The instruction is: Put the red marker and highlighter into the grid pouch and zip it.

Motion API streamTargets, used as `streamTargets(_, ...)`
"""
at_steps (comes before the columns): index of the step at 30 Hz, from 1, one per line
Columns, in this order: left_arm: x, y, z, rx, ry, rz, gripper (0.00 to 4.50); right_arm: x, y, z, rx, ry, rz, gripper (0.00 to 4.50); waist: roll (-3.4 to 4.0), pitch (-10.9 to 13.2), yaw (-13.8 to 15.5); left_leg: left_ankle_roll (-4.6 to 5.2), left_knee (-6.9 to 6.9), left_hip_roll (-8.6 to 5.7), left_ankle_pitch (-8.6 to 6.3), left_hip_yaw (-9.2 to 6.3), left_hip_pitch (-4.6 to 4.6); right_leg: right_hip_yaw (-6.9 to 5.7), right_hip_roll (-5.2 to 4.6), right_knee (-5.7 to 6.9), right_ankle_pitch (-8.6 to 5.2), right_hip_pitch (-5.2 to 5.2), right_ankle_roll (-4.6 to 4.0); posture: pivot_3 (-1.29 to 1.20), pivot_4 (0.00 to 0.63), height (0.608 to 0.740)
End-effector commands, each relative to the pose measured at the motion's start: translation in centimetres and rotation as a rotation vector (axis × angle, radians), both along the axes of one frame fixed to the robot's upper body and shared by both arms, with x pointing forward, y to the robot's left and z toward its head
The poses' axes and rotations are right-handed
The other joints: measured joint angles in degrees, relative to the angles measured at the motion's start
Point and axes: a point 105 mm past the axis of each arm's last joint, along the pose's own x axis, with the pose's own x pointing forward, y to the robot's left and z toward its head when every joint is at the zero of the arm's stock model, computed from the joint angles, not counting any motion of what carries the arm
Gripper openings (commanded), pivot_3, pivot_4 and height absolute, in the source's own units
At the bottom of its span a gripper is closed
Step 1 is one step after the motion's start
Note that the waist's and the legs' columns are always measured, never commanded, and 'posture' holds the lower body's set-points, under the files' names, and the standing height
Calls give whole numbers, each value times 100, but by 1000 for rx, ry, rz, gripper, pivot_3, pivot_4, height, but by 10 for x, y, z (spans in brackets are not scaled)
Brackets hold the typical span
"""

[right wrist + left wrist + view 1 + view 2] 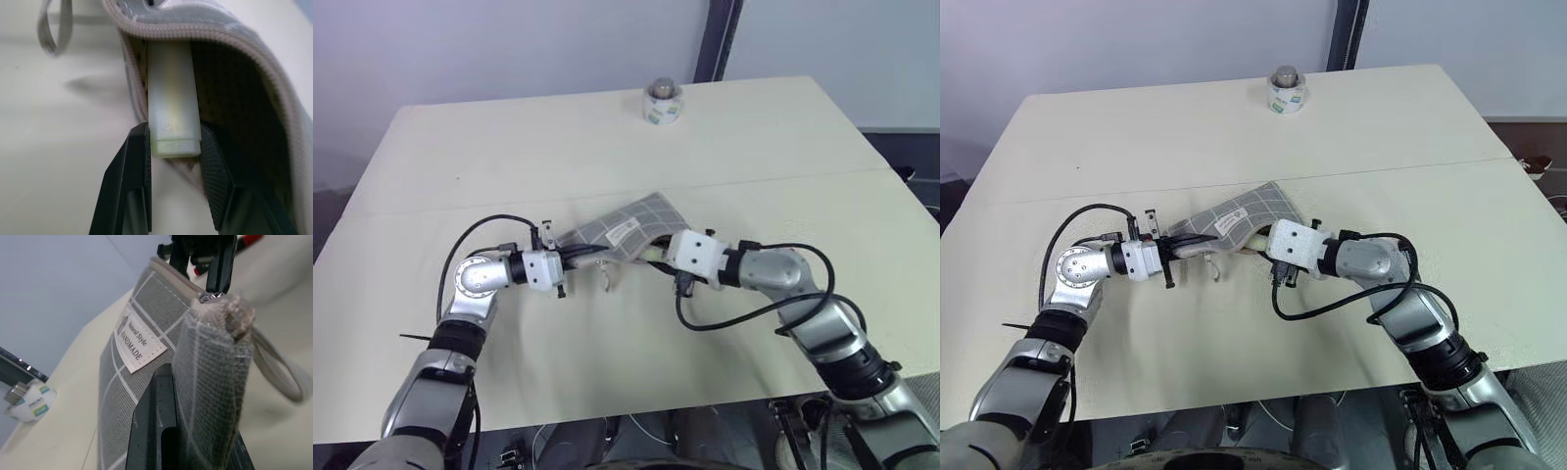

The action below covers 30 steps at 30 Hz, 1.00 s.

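The grid pouch [631,230], grey with white lines and a white label [140,344], is lifted at an angle over the middle of the table. My left gripper [576,258] is shut on the pouch's left end, the fabric pinched against its dark finger [156,423]. From the right, my right gripper [174,130] is shut on the pale-yellow highlighter [173,93]. The highlighter's front part reaches into the pouch's open zipper mouth [230,73]. The red marker is partly hidden.
A grey wrist loop [610,279] hangs from the pouch's left end. A tape roll [662,103] stands near the far edge of the cream table [509,147]. A dark post rises behind the table.
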Motion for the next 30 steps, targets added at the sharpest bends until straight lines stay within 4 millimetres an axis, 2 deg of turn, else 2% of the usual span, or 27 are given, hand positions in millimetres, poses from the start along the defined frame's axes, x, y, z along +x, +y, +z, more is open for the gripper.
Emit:
streamTargets(1, 2, -9, 27, -84, -38, -56, 0, -16, 26, 6, -7, -63, 165, 814, 0, 0, -8, 0, 0, 0, 0, 0, 0, 0, 0, 0, 0, 0, 0, 0, 150, 740)
streamTargets(3, 3, -7, 30, -96, -30, -55, 0, -14, 26, 4, -12, -64, 159, 814, 0, 0, -10, 0, -2, 0, 0, 0, 0, 0, 0, 1, 0, -1, 0, 0, 150, 740)
streamTargets(9, 3, 2, 26, -82, -17, -47, 0, -8, 3, -4, -87, -73, 117, 814, 0, 0, -10, -1, -2, 0, 0, 0, 0, 1, 0, 2, 0, -1, 0, 0, 150, 740)
streamTargets(14, -3, -2, 20, -61, -3, -84, 0, -12, 15, 0, -41, -62, 151, 814, 0, 0, -15, 0, -2, 0, 0, 0, 0, 1, 0, 2, 0, -1, 0, 0, 150, 740)
streamTargets(17, -1, -1, 20, -65, 3, -72, 0, -11, 12, 2, -7, -32, 134, 2247, 0, 0, -13, -1, -2, 1, 1, 0, 0, 1, 1, 3, 0, -2, -1, 0, 150, 740)
streamTargets(21, 2, 8, 14, -37, 0, -37, 0, -17, -2, 12, 89, 45, 79, 4209, -2, -1, 4, 0, -1, 0, 0, -1, 0, 2, 0, 1, 0, 0, -1, 0, 150, 740)
streamTargets(22, 3, 10, 14, -36, 0, -26, 0, -19, -6, 14, 112, 58, 64, 4432, -2, 0, 0, 1, -1, 0, -1, -2, 0, 2, 1, 1, 0, 0, -1, 0, 150, 740)
streamTargets(28, 7, 17, 8, -23, 5, 19, 0, -43, -29, 31, 332, 161, -15, 4432, -2, 0, 1, 2, -6, 0, -2, -3, 0, 3, -1, 1, 0, 0, -1, 0, 150, 740)
streamTargets(30, 7, 18, 4, -9, -2, 27, 0, -50, -44, 37, 405, 167, -84, 4432, -3, 0, 3, 2, -5, 0, -2, -2, 0, 3, -1, 0, 0, 0, -1, 0, 150, 740)
